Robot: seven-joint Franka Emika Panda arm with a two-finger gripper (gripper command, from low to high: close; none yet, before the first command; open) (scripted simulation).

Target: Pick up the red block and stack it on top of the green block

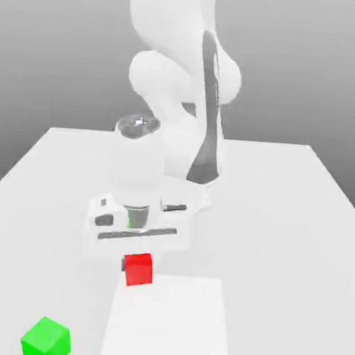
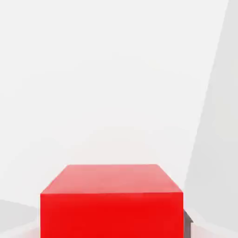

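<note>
White table (image 1: 282, 218), red block (image 1: 138, 269) half-hidden.

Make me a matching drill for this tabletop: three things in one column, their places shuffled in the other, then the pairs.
1. red block
2. green block
3. pale square patch

A. near corner of the table, at the exterior view's left
B. right below the arm's hand
C. flat on the table, just below the red cube in the exterior view

Pairs: 1-B, 2-A, 3-C
</note>
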